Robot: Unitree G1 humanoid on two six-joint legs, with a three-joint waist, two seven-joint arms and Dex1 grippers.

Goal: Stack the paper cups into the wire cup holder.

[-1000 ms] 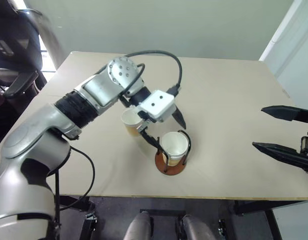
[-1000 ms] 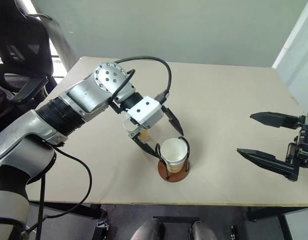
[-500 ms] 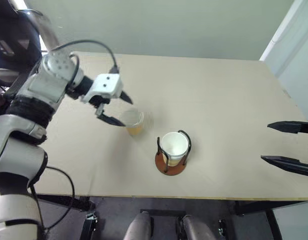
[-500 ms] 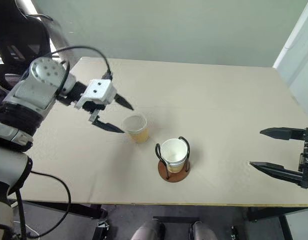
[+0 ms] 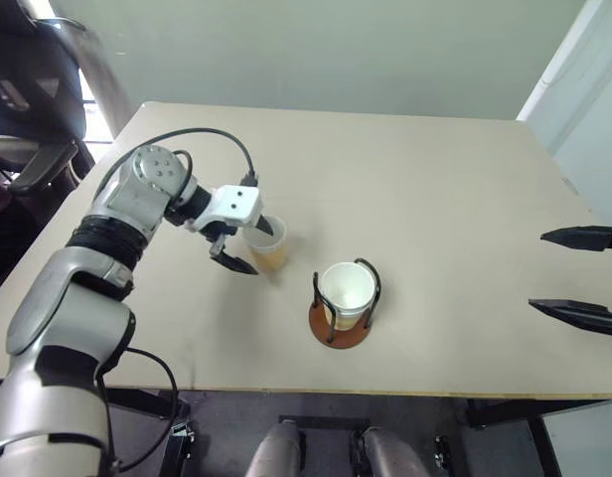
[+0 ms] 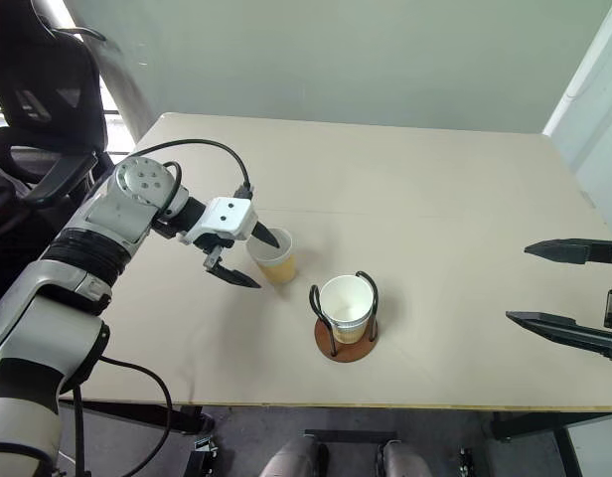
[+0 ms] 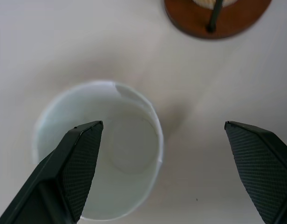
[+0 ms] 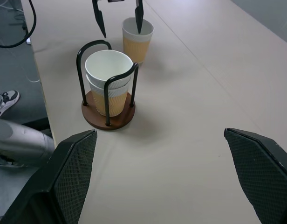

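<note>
Right wrist view: wire cup holder (image 8: 107,114) holds two nested paper cups (image 8: 109,74); third cup (image 8: 137,39) stands empty, both claws spread.

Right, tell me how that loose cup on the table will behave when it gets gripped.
The loose cup looks thin-walled paper, and its rim already shows a dent, so it would probably crush under a hard squeeze. It is empty, so likely very light. Tall and tapered, it may tip if the left gripper nudges it sideways.

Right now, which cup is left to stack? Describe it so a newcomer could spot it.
On the beige table, find the wire cup holder with cups nested inside. The loose paper cup stands upright beside it, toward the left arm, with the left tool straddling its rim.
</note>
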